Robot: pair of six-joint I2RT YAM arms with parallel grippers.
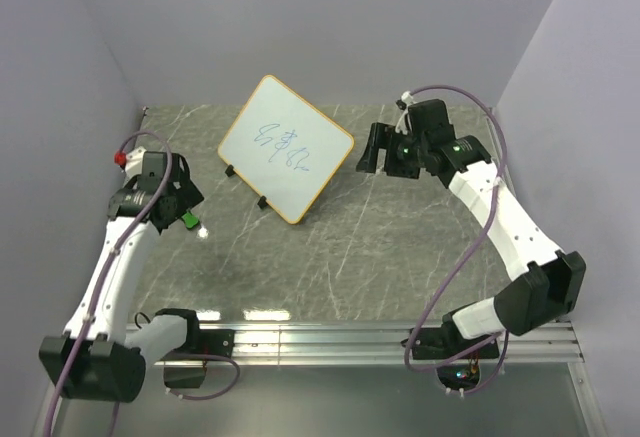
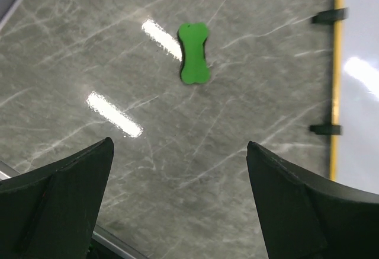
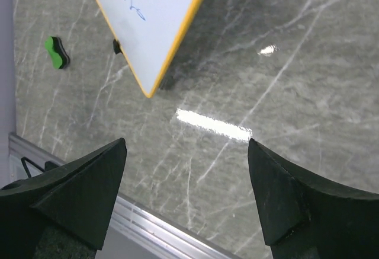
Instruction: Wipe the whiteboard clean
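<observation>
One whiteboard (image 1: 286, 150), back middle of table (image 1: 360, 257). Blue scribble (image 1: 279, 140) on it, cannot read. One green eraser (image 2: 193, 53) near it, not touching. Left gripper (image 2: 180, 146) jaws wide apart, empty. Right gripper (image 3: 186, 143) same.

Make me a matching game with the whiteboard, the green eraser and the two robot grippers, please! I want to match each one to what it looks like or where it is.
Things:
1. white rectangular whiteboard with an orange-tan frame
2. small green bone-shaped eraser
3. left gripper
4. right gripper

Clues:
A. open, hovering close to the eraser
B. has blue scribbles on it
C. lies untouched on the grey marble-patterned table
D. open, by the whiteboard's right corner

Pairs: 1-B, 2-C, 3-A, 4-D
</observation>
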